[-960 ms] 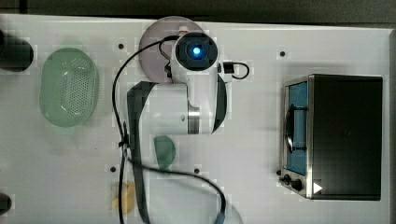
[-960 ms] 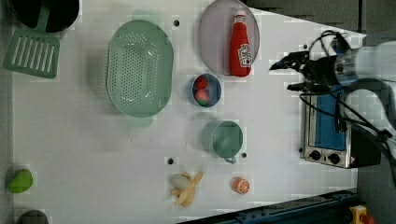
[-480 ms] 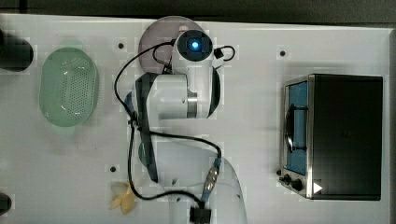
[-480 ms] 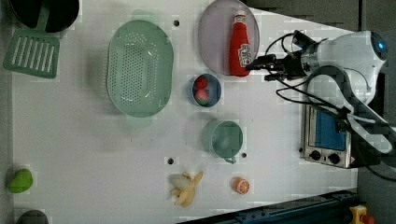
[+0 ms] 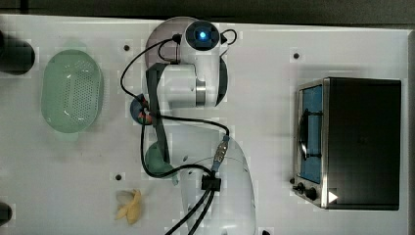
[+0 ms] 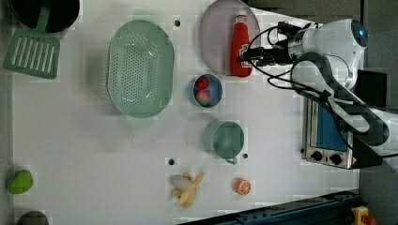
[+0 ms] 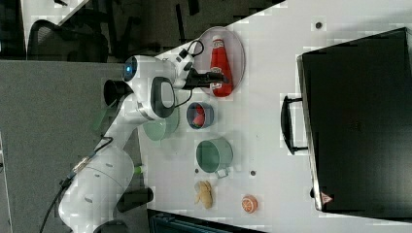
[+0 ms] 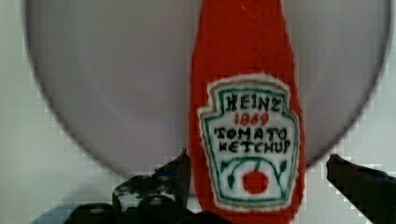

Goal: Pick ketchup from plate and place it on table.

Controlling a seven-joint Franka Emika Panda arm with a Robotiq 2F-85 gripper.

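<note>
The slim red squeeze ketchup bottle (image 6: 240, 44) with a whitish cap lies flat on the large round lilac-grey plate (image 6: 216, 37), which rests on the white tabletop (image 6: 94, 140). The black gripper (image 6: 248, 55) hovers over the bottle's base end, its fingers (image 8: 175, 175) spread apart on either side of the label, grasping nothing.

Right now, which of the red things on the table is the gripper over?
The ketchup bottle lying on the plate; the open gripper straddles its base. The red fruits sit apart in the blue bowl.
</note>
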